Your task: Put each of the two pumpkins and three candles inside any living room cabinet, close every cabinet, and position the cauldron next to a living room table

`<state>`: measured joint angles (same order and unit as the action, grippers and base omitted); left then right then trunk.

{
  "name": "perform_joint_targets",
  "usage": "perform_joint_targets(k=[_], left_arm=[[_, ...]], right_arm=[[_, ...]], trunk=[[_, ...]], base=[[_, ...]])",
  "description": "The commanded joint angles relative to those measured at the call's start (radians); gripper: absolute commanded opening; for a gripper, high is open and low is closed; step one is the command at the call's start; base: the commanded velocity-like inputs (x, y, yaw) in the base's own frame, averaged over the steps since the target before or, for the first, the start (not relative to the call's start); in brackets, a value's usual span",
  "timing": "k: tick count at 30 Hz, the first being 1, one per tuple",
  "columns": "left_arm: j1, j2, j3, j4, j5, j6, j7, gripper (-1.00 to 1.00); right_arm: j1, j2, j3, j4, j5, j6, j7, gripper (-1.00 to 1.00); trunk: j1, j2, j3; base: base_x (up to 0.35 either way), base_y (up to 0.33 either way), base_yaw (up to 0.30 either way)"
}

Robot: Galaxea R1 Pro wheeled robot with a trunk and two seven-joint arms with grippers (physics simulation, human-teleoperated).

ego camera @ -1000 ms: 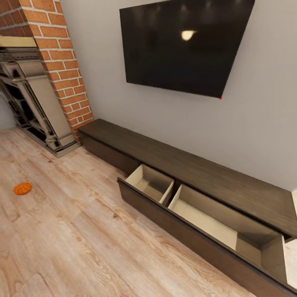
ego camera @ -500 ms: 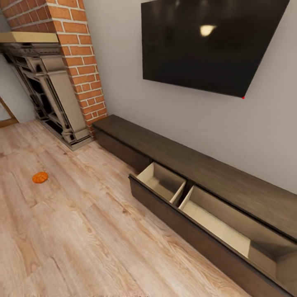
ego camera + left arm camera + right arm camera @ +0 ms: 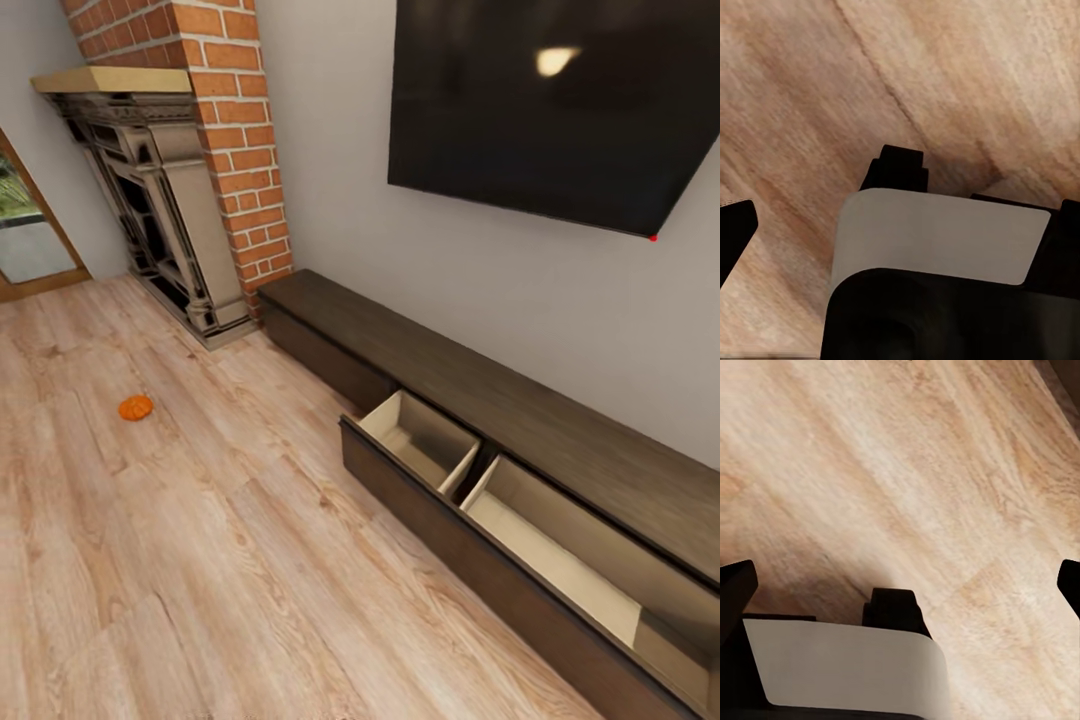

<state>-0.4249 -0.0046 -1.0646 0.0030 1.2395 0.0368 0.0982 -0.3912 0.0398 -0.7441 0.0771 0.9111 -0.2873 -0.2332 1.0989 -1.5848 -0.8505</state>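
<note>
**View swings left toward the pumpkin**

The camera has panned left, not the objects: 1 pumpkin (image 3: 136, 407) now sits nearer centre on the wood floor (image 3: 200, 560), well apart from the cabinet (image 3: 520, 440) with its drawer (image 3: 500, 500) open. Likely the pickup approach. Both end effectors face bare floor, fingertips spread, holding nothing. Brick fireplace (image 3: 180, 220) and television (image 3: 560, 110) line the wall.
</note>
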Motion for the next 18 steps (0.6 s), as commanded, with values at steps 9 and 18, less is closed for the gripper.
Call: perform_joint_targets(k=[9,18], left_arm=[[0.0,0.0,0.0,0.0,0.0,0.0,0.0,1.0],[0.0,0.0,0.0,0.0,0.0,0.0,0.0,1.0]], right_arm=[[0.0,0.0,0.0,0.0,0.0,0.0,0.0,1.0],[0.0,0.0,0.0,0.0,0.0,0.0,0.0,1.0]], trunk=[[0.0,0.0,-0.011],[0.0,0.0,-0.021]], base=[[0.0,0.0,0.211],[0.0,0.0,0.211]])
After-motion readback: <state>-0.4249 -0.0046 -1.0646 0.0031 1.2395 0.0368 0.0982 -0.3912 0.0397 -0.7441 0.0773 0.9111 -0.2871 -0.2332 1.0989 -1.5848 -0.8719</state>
